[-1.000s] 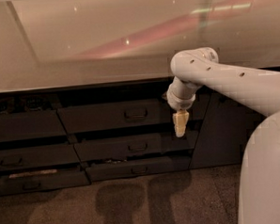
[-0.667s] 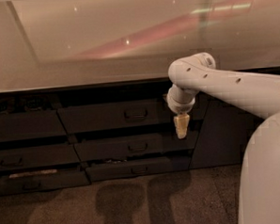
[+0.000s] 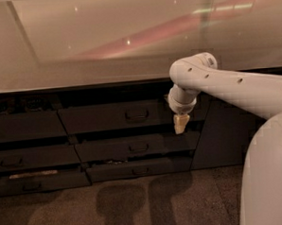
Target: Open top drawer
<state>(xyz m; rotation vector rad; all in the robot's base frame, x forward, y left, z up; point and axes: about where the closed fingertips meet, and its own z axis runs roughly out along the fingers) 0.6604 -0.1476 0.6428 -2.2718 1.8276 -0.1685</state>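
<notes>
The top drawer (image 3: 108,117) is the widest dark grey-brown front just under the counter, with a small dark loop handle (image 3: 137,115) at its centre. It looks pushed in, level with the fronts beside it. My gripper (image 3: 180,124) hangs from the white arm, pointing down, in front of the drawer's right end. It sits to the right of the handle and a little lower, apart from it.
A pale counter (image 3: 104,45) overhangs the drawers. Two narrower drawers (image 3: 138,146) (image 3: 139,169) sit below, stepped out. More drawers (image 3: 23,126) stand at left, a dark cabinet door (image 3: 222,134) at right. My white base (image 3: 267,174) fills the right foreground. Brown floor (image 3: 112,206) lies in front.
My gripper and wrist have shifted slightly to the left and down. The drawers have not moved.
</notes>
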